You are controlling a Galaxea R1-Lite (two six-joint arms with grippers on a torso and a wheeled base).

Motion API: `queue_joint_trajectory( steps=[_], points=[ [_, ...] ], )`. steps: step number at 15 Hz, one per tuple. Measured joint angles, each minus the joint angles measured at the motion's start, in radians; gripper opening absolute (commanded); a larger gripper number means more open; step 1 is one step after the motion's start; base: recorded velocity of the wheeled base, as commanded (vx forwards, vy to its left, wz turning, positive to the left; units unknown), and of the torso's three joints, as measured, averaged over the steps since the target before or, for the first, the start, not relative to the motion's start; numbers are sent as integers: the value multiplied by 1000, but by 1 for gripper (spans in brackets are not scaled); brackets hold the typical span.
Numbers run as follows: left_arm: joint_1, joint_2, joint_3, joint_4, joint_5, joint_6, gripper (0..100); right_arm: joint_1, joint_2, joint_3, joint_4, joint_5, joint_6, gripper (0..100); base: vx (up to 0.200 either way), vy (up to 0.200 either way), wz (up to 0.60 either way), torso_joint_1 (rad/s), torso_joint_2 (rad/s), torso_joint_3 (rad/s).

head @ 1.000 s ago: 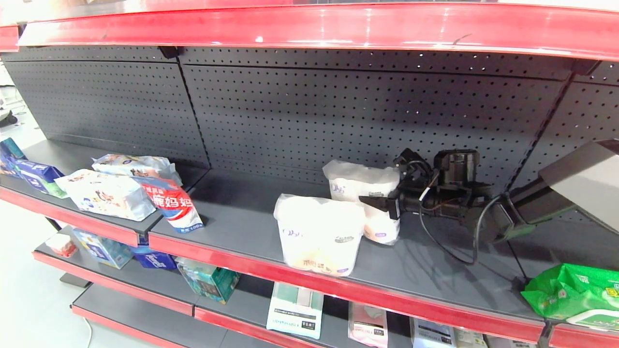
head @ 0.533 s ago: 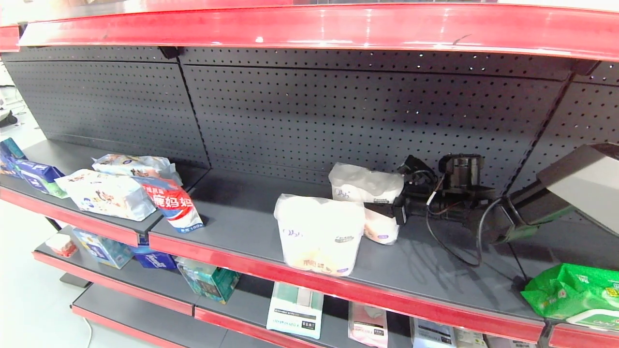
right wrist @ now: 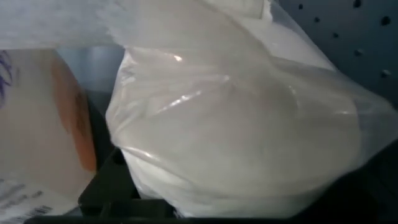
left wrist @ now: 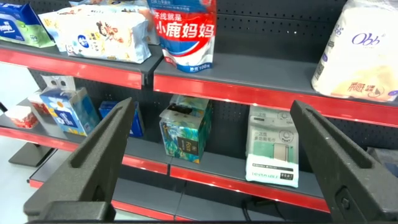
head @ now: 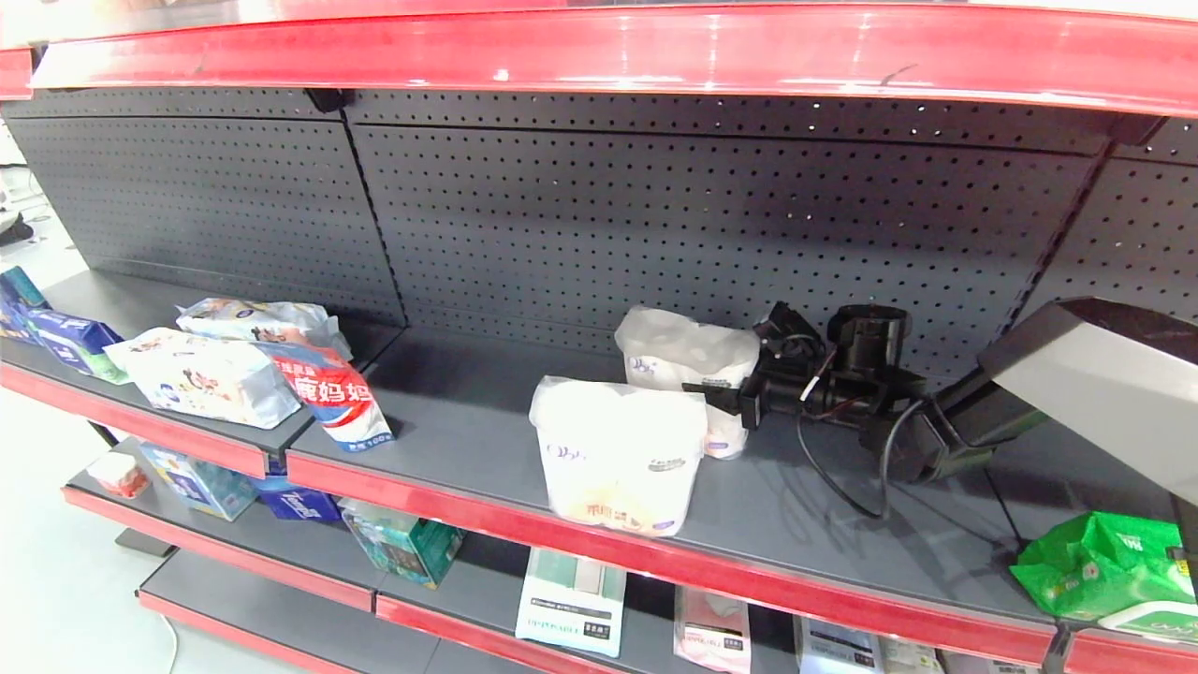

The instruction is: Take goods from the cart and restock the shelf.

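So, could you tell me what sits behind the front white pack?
A second white pack, gripped by the right end effector; the front pack covers its lower left corner.

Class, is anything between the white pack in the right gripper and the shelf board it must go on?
Nothing visible. The held pack is over bare shelf board, just behind another white pack that stands nearer the front edge, not beneath it.

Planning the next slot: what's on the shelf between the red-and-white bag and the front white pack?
Nothing; the head view shows bare shelf between the bag and front pack.
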Motion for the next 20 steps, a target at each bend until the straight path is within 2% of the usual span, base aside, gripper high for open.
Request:
queue_joint_trajectory(
  steps=[7, 13, 20],
  points=[
    [0, 0, 0, 0, 1, 0, 100, 41, -19, 41, 2, 5, 15, 0, 0, 0, 0, 0, 0, 0],
    [0, 0, 0, 0, 1, 0, 100, 7, -21, 50, 6, 21, 0, 0, 0, 0, 0, 0, 0, 0],
    [0, 0, 0, 0, 0, 0, 100, 41, 9, -18, 5, -10, 43, 0, 0, 0, 0, 0, 0, 0]
  ],
)
